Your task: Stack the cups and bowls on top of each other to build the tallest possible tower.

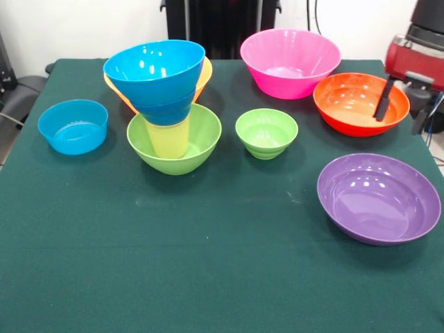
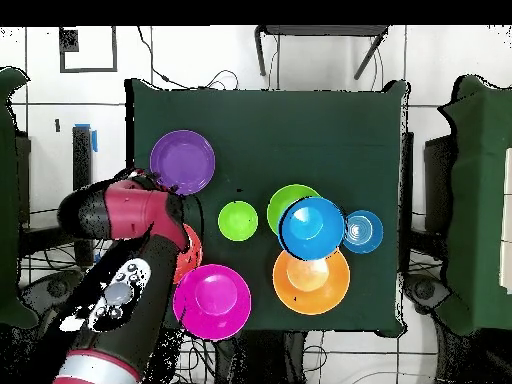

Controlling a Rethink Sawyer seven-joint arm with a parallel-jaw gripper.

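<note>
The tower stands left of centre: a large lime-green bowl [image 1: 202, 132] holds the pale yellow tumbler [image 1: 168, 139], and two nested blue bowls [image 1: 156, 69] sit on the tumbler. From overhead the top blue bowl [image 2: 312, 225] covers most of the green one [image 2: 282, 198]. My gripper [image 1: 402, 111] is at the right, open. One black finger [image 1: 383, 104] is in the air, seen against the red-orange bowl [image 1: 350, 104], and the other is outside its right rim. In the overhead view my arm [image 2: 135, 215] hides the gripper and most of that bowl [image 2: 188, 258].
An orange bowl [image 1: 204, 75] [image 2: 311, 283] sits behind the tower. A small light-blue bowl [image 1: 73, 126] is at its left, a small green bowl [image 1: 266, 132] in the middle, a pink bowl [image 1: 290, 62] far back and a purple bowl [image 1: 378, 198] front right.
</note>
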